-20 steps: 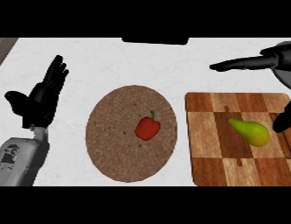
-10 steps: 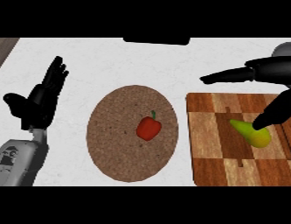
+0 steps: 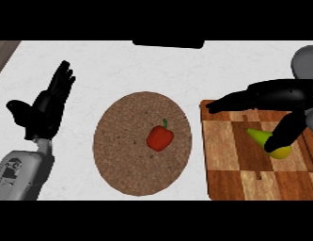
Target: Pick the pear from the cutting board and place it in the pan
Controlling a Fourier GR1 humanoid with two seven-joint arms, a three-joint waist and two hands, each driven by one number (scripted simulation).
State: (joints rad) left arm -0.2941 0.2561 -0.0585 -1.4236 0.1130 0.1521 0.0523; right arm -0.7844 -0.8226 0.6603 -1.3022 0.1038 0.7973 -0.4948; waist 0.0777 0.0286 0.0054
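The pear (image 3: 259,136) lies on the cutting board (image 3: 230,157), near its middle. The right hand (image 3: 284,94) hangs just over it, with its fingers stretched out to the left and its thumb (image 3: 288,128) pointing down and touching the pear. The left hand (image 3: 44,110) rests open at the left, fingers up, beside a round brown mat (image 3: 128,157) with a red pepper (image 3: 160,137) on it.

The left robot hand (image 3: 44,110) is matte black, with slim fingers and a thick thumb. A narrow pale wrist joins it to the left forearm (image 3: 16,174), a rounded grey shell with darker recessed patches. The right robot hand (image 3: 277,96) is the same black.
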